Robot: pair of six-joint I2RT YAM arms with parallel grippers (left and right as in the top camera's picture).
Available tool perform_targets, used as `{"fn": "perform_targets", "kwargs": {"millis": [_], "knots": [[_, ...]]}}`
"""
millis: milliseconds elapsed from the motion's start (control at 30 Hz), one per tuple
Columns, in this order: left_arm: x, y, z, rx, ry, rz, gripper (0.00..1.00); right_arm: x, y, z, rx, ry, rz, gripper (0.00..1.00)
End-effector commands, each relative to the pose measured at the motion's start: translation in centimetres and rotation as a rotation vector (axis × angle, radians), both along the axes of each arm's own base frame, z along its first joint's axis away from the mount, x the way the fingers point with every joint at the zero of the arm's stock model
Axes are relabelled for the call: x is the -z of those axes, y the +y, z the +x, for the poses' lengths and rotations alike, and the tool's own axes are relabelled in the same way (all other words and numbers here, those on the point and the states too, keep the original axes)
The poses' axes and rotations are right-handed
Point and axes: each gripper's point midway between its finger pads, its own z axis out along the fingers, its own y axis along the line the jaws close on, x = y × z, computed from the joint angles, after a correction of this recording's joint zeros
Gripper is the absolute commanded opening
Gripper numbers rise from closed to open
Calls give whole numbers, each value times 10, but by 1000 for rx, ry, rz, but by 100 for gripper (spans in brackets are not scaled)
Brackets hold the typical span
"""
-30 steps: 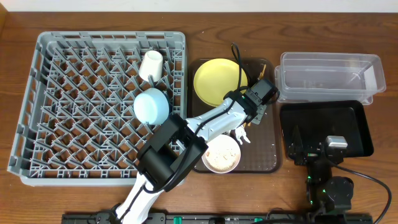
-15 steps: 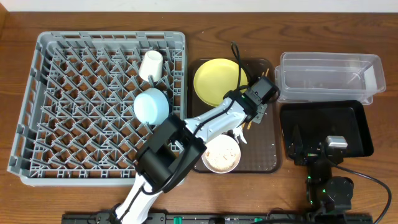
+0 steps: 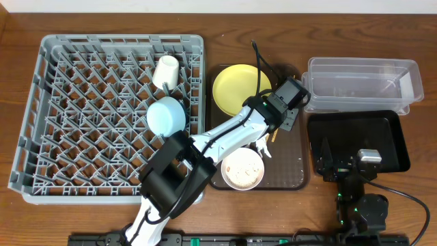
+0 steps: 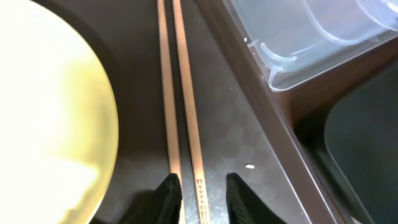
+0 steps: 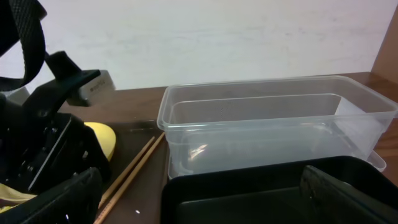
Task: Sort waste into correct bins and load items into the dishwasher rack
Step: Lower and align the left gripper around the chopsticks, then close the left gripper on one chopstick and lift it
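Low in the left wrist view the left fingers (image 4: 239, 198) stand slightly apart, one of the chopsticks (image 4: 186, 112) in the gap and the other at the frame-left tip, both flat on the brown tray (image 4: 236, 130) beside the yellow plate (image 4: 50, 124). The right fingers (image 5: 336, 190) gape wide over the black tray (image 5: 249, 193). Overhead, the left arm (image 3: 232, 130) reaches slightly farther toward the upper right than a second ago.

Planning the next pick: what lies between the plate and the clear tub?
The chopsticks, side by side on the brown tray, plain in the left wrist view.
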Motion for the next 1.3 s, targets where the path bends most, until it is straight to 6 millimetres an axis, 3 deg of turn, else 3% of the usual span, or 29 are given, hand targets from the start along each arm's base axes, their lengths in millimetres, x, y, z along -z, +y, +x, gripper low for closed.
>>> {"fn": "perform_targets", "kwargs": {"millis": [0,300,600,867,1033,1133,1267], "knots": [[5,2,8,-23,-20,17,22,1,-3,0,18,1,11,99],[30,2,8,-22,3,44,20,1,-3,0,18,1,11,99],[40,13,14,-57,-20,99,21,1,-3,0,18,1,11,99],[68,17,10,-54,16,140,22,1,-3,0,18,1,11,99],[69,17,10,-53,17,141,20,1,-3,0,18,1,11,99],[67,16,10,-54,14,138,6,1,-3,0,18,1,11,99],[48,10,14,-51,-8,101,6,1,-3,0,18,1,11,99]]}}
